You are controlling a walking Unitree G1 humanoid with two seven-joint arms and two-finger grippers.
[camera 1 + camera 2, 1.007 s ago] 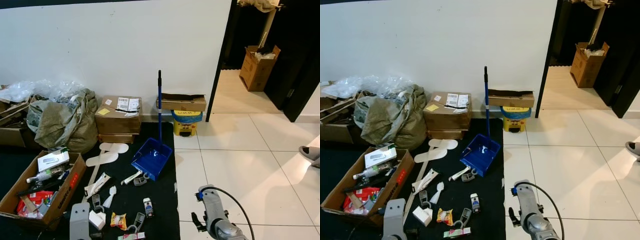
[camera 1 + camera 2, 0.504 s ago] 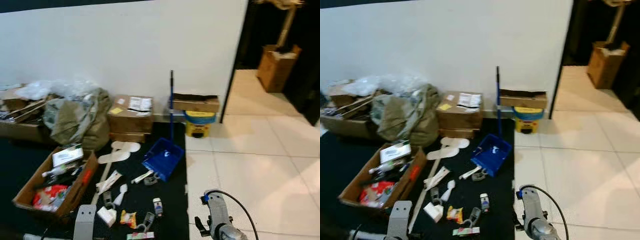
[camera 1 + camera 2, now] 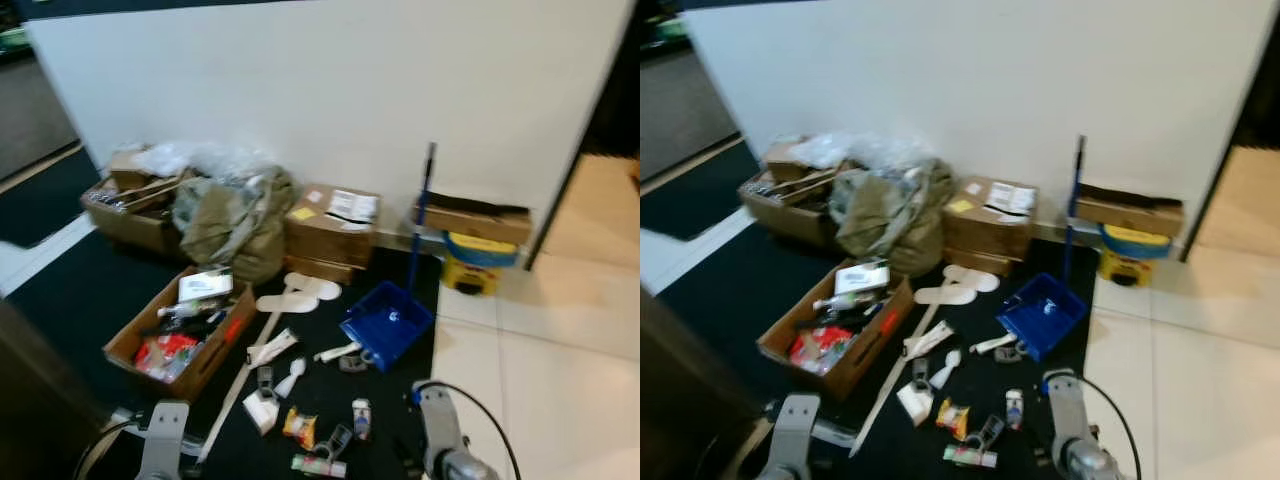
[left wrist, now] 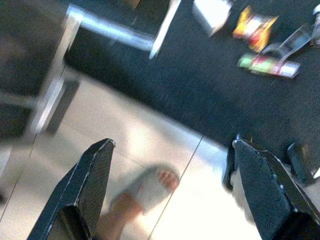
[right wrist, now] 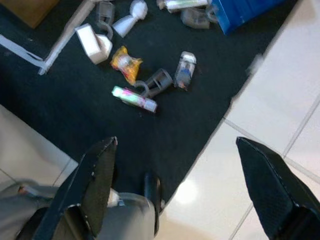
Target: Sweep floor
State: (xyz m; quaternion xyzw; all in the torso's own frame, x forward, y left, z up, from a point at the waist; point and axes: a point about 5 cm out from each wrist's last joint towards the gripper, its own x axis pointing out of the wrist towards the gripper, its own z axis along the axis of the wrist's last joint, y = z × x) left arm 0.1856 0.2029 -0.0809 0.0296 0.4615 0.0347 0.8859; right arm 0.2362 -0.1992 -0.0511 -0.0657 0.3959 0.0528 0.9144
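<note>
Two silver arms hang low at the near edge of the black mat (image 3: 90, 300). Left gripper (image 4: 170, 195): fingers spread wide, holding nothing, above glossy pale floor tile (image 4: 145, 140); a person's foot in a grey slipper (image 4: 147, 187) stands on that tile. Right gripper (image 5: 180, 185): fingers also spread wide, empty, over the mat's edge where dark pile meets white tile. Task item: blue plastic dustpan (image 3: 386, 322), box-shaped, rests on the mat near its right edge, its long blue handle (image 3: 420, 215) rising upright against the white wall. Litter scattered on the mat before the pan: small white carton (image 5: 92, 41), crinkled yellow snack wrapper (image 5: 125, 64), green-pink wrapped bar (image 5: 134, 98), small bottle (image 5: 185, 70), grey plastic clips, and a long pale wooden strip (image 3: 245, 375). Open cardboard box (image 3: 183, 335) of mixed clutter sits on the mat's left part. Against the wall: crumpled olive sack (image 3: 235, 215), taped brown carton (image 3: 332, 222), yellow tub (image 3: 470, 262) under a flat cardboard piece.
</note>
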